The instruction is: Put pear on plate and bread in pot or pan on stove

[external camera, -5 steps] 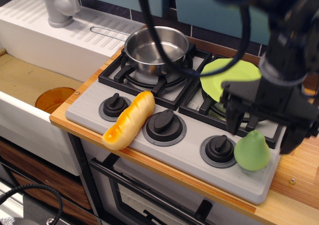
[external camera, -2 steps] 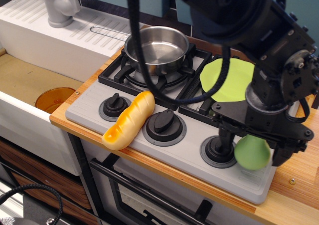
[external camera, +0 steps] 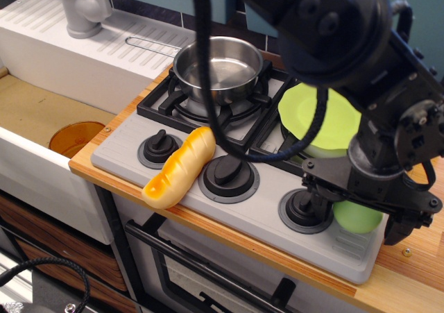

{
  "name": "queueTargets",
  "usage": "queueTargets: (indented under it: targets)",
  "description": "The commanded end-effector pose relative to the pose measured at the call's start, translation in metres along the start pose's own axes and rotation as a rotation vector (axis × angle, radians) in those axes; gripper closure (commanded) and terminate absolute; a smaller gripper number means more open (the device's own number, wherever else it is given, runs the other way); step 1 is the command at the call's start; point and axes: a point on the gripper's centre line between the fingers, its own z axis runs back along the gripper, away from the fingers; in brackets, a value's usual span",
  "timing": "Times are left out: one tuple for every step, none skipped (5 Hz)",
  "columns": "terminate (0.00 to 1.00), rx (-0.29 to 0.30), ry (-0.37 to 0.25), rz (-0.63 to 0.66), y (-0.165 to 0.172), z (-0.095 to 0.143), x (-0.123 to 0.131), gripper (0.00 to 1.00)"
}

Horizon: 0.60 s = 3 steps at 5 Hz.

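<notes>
The light-green pear (external camera: 358, 219) sits at the stove's front right corner, next to the right knob (external camera: 305, 211); its top is hidden under my arm. My gripper (external camera: 357, 212) is lowered over it, open, with one finger on each side of the pear. The lime-green plate (external camera: 318, 117) lies on the right burner, partly covered by my arm. The golden bread (external camera: 180, 166) lies diagonally between the left and middle knobs. The empty steel pot (external camera: 218, 67) stands on the back left burner of the grey stove (external camera: 250, 219).
A white sink holds an orange round dish (external camera: 75, 138) at the left, with a grey faucet (external camera: 82, 7) behind it. The wooden counter (external camera: 409, 271) runs along the stove's right and front edges. My black cable hangs over the pot.
My gripper has come down from above the right burner and now straddles the pear. The pear has shifted slightly right; the bread, pot and plate have not moved.
</notes>
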Motion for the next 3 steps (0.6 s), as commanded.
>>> queueTargets:
  targets:
    - [0.00,-0.022,-0.024,-0.010,-0.007,0.003,0.011,1.00]
    - [0.00,-0.014,-0.018,-0.013,-0.008,0.007,0.012,1.00]
    - [0.00,0.000,0.011,-0.017,-0.008,0.025,0.012,1.00]
